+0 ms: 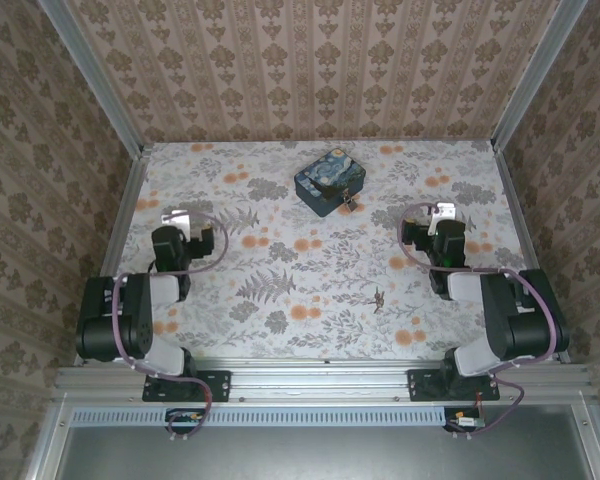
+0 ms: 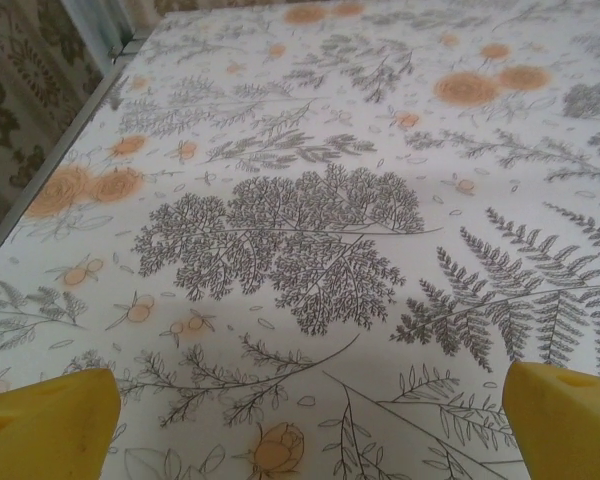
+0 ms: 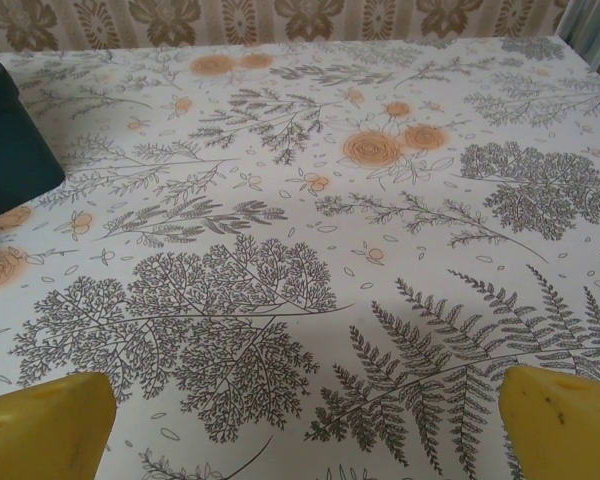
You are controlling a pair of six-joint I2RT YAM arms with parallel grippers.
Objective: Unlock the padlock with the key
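My left fingers (image 2: 50,425) and right fingers (image 3: 555,420) stand wide apart, empty. I should bring the right ones over to the padlock, well apart from the thin key.

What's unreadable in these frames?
- padlock, top view: too small; whether the shackle is shut, and how it sits against the tin, is unclear.
- key, top view: a dark sliver; which way it points is unclear.
- tin, right wrist view: cut off by the left edge.
- left fingers and right fingers, wrist views: cut off by the bottom edge.
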